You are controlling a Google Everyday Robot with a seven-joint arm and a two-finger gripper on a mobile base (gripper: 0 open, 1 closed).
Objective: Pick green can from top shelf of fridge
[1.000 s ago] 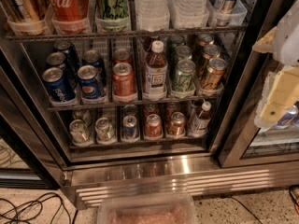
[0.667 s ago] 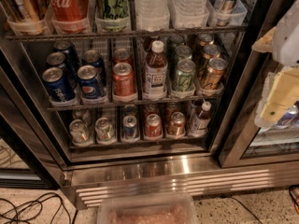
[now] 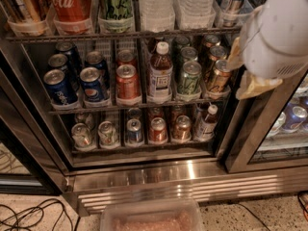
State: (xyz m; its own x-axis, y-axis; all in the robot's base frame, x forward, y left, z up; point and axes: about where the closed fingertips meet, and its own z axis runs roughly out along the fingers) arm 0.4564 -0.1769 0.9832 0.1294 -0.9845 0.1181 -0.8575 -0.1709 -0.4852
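Since the earlier frame, the arm's white housing (image 3: pixel 284 28) has swung in from the right edge. It now covers the upper right of the scene, and the cans and bottles have not shifted.

Camera view, positions referenced to the red Coca-Cola can (image 3: pixel 72 4):

1. The green can (image 3: pixel 115 6) stands upright just right of the Coca-Cola can on the top shelf (image 3: pixel 125 34) of the fridge (image 3: pixel 192 186). Its base sits in a clear tub (image 3: pixel 115 25). Its top is cut off by the frame edge.
2. A clear water bottle (image 3: pixel 156 6) stands next to the right, beyond a thin vertical bar.
3. The claw (image 3: pixel 250 78) hangs below the housing, well right of the Coca-Cola can and lower, beneath the shelf rail and in front of the right door post. It is well apart from the green can. Its state cannot be told from this view; nothing is seen held in it.
4. A clear plastic bin (image 3: pixel 151 218) lies on the floor far below.

Handling assessment (judgement only):

- The green can is probably thin-walled aluminium. It would be stiff if full, moderately heavy for its size, and easily dented by over-squeezing.
- Its surface is smooth and may be slick from chilling.
- Take hold on the mid-body, above the tub rim.
- Side clearance looks narrow, so approach squarely from the front.
- Lift the can clear of the tub before withdrawing it.
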